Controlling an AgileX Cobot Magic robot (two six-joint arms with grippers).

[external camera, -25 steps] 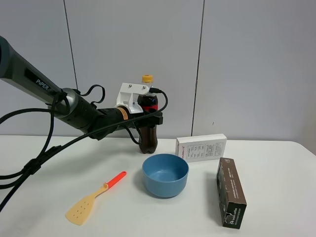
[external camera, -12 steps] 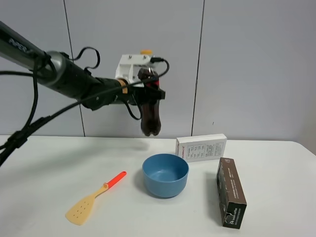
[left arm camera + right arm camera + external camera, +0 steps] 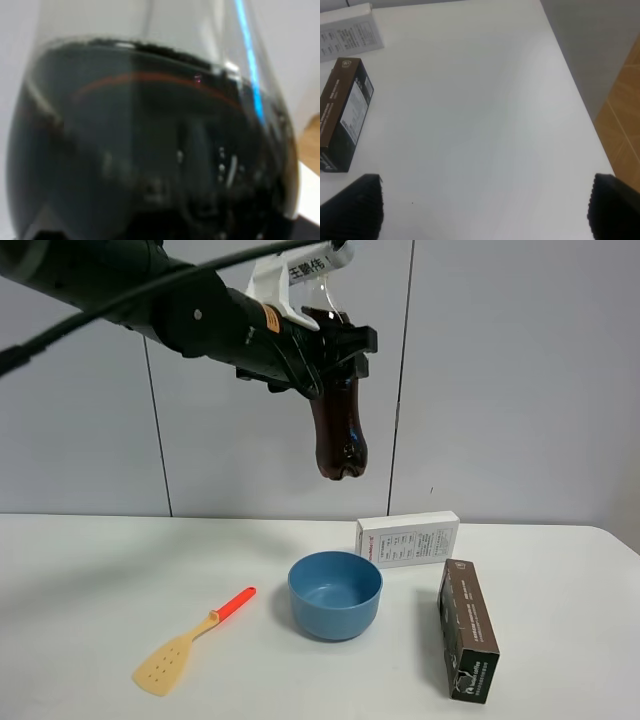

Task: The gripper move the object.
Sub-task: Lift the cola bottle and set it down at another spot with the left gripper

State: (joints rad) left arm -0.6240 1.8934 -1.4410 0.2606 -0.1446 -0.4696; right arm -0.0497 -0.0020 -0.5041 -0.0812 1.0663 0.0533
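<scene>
While its jaws clamp the upper part of the cola bottle point(image 3: 338, 430), the left gripper point(image 3: 338, 346) holds it high off the counter point(image 3: 90, 570), seemingly above the blue bowl point(image 3: 335, 596).

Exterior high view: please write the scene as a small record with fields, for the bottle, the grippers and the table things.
cola bottle: in the air, base down, above the table
left gripper: shut on the cola bottle's upper part
right gripper: open, holds nothing
blue bowl: on the table, empty
white box: behind the bowl, to its right
dark box: right of the bowl
spatula: left of the bowl
</scene>
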